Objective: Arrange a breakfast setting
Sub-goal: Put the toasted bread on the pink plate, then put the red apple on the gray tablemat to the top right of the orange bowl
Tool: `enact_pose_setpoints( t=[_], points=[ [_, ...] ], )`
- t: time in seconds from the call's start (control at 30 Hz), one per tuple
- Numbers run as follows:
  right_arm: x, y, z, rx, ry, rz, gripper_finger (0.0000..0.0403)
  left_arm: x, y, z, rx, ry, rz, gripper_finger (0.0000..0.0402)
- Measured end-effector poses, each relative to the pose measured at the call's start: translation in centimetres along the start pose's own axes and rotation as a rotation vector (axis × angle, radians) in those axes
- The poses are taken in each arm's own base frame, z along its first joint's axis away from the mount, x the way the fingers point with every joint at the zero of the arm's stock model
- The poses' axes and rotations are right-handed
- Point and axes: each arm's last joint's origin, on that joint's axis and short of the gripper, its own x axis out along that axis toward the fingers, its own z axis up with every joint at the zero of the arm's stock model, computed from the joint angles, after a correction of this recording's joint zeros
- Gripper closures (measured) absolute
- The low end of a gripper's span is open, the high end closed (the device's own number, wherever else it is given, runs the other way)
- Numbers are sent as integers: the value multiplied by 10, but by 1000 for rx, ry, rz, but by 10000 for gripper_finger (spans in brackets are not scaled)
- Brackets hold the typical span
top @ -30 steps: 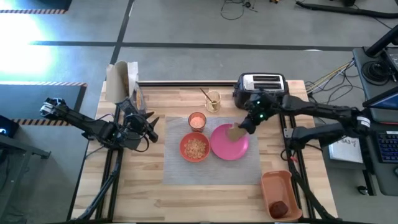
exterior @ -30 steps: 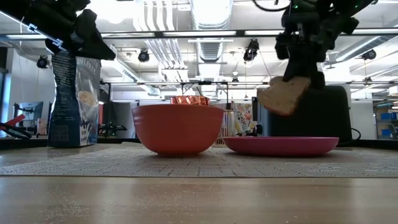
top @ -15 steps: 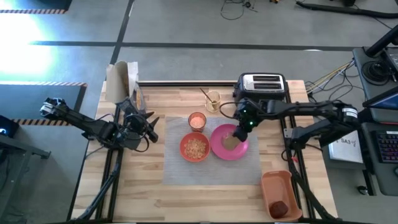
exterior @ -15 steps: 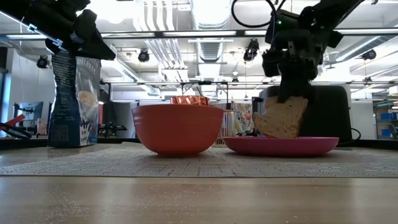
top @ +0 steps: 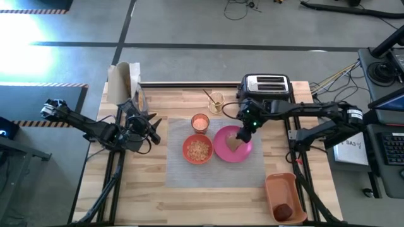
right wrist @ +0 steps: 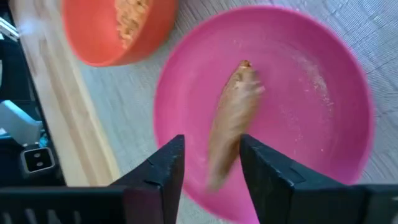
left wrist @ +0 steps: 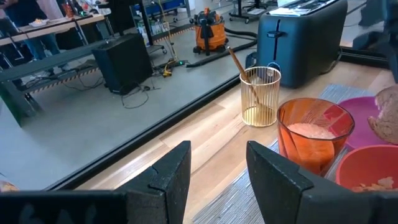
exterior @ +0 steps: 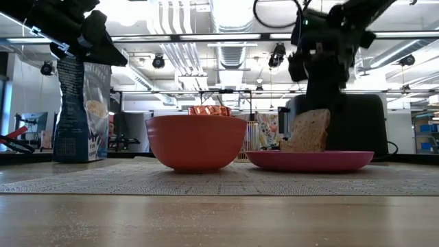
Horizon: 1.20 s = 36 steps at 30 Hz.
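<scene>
The brown toast slice [top: 235,144] stands on its edge on the round pink plate [top: 222,151], tilted; the low view shows it too [exterior: 309,132]. My right gripper [right wrist: 211,165] is open just above it, with one finger on either side of the slice's top edge. My left gripper [left wrist: 217,180] is open and empty over the table's left part [top: 151,129]. The orange-red bowl [top: 197,150] holds cereal and sits left of the plate. The orange cup [top: 200,122] stands behind the bowl. The gold spoon [top: 209,96] stands in a gold wire cup. The dark red fruit [top: 283,210] lies in the orange tray. My right gripper comes at the toast from above, its fingers pointing down on either side of the slice's top edge [right wrist: 231,130]. I cannot tell whether a finger touches the slice. The slice's lower edge [exterior: 305,149] rests on the plate.
The black-and-silver toaster [top: 267,85] stands right behind the plate, at the far edge. A cereal bag [top: 123,81] stands at the far left corner. Plate, bowl and cup sit on a grey mat [top: 189,173]. The orange tray [top: 287,197] sits at the near right corner.
My right gripper has carried the toast from near the toaster toward the table's left, over the pink plate, and down. The toast, first lifted clear and tilted, now stands with its lower edge on the plate. The gripper has then opened slightly.
</scene>
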Motion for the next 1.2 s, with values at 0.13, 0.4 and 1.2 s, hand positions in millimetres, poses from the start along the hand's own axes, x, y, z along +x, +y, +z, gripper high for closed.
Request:
enact_pose_setpoints(
  t=[0.13, 0.4, 1.2],
  points=[
    [-24, 15, 7, 0, 0, -43, 249, 0, 0, 0, 0, 0, 0, 263],
    [-69, 55, 16, 21, 13, -117, 252, 0, 0, 0, -3, -1, -1, 263],
    [-14, 152, -133, 431, 512, -284, 188, -2, 2, 3, 124, 8, -52, 263]
  ],
)
